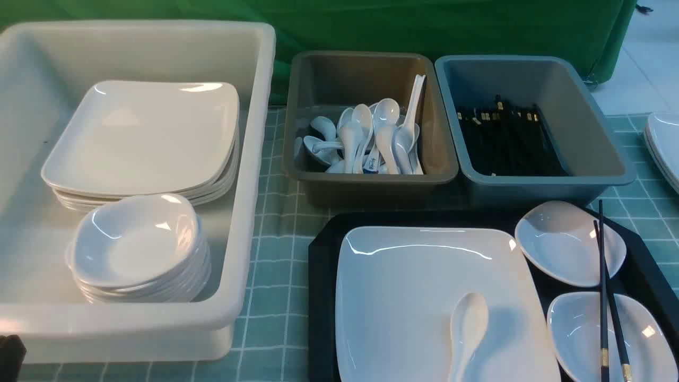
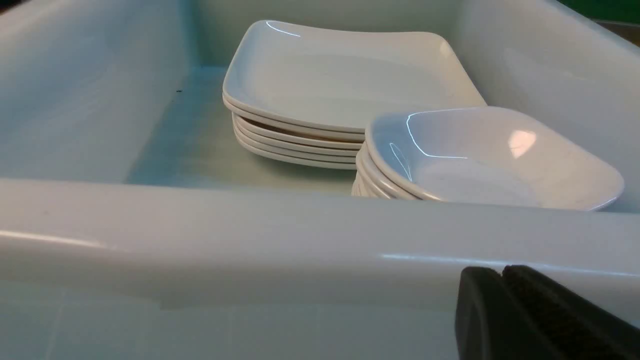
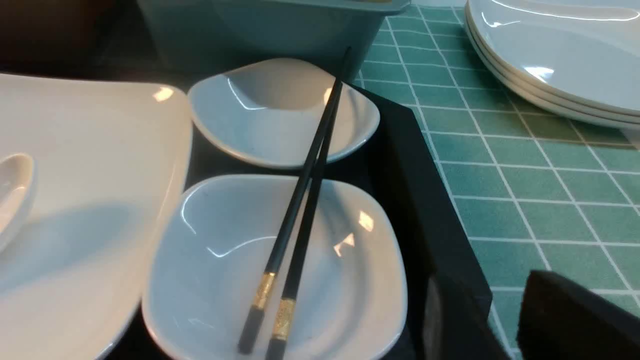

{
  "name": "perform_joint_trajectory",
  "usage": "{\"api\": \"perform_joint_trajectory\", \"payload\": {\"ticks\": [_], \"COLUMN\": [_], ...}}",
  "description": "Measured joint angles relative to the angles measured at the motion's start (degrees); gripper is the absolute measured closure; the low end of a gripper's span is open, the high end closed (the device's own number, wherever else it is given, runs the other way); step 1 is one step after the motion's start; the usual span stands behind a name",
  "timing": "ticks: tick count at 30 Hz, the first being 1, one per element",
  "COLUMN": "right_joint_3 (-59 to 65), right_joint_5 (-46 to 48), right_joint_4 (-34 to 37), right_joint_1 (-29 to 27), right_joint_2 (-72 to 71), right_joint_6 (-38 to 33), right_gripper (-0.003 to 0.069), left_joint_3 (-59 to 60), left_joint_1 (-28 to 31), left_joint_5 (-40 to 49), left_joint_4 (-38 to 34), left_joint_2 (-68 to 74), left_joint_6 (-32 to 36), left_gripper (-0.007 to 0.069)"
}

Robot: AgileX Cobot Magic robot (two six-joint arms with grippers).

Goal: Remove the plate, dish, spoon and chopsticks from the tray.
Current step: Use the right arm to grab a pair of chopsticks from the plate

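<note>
Right wrist view, chopsticks [image 3: 299, 200]: thin, likely slick; best pinched near gold bands [image 3: 263, 296].
Right hand [image 3: 492, 295]: parted, empty.
Left hand [image 2: 502, 280]: closed, empty.

Tray [image 1: 321, 276] at near right of table [image 1: 276, 254]. Plate [image 1: 414, 286] fills tray's left and middle. Spoon [image 1: 467, 323] on plate by its front edge, bowl end away. Far dish [image 1: 562, 241] at tray's back right corner, near dish [image 1: 578, 339] just before it at front right. Chopsticks [image 1: 603, 297] lie across both dishes, front to back, crossing each other.

Behind tray, side by side: middle tub [image 1: 297, 132] holding loose spoons [image 1: 371, 140], right tub [image 1: 583, 106] holding stored chopsticks [image 1: 509, 140].

Large tub [image 1: 249, 159] at table's left: plate stack [image 1: 143, 132] at back, dish stack [image 1: 138, 239] before it. Second plate stack [image 1: 666, 143] at table's right edge.
</note>
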Motion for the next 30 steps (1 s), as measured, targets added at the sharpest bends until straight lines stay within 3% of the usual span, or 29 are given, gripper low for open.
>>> {"api": "perform_joint_trajectory", "payload": {"ticks": [11,17,30], "right_joint_3": [0.0,0.0,0.0], "right_joint_5": [-0.01,-0.02,-0.09], "right_joint_4": [0.0,0.0,0.04], "right_joint_1": [0.0,0.0,0.0], "right_joint_2": [0.0,0.0,0.0], "right_joint_6": [0.0,0.0,0.0], "right_gripper": [0.0417,0.0417,0.0417], "left_joint_3": [0.0,0.0,0.0], "left_joint_1": [0.0,0.0,0.0], "left_joint_5": [0.0,-0.2,-0.2], "left_joint_4": [0.17,12.97,20.24], "left_joint_2": [0.0,0.0,0.0], "left_joint_6": [0.06,5.22,8.78], "left_gripper": [0.0607,0.0607,0.0607]}}
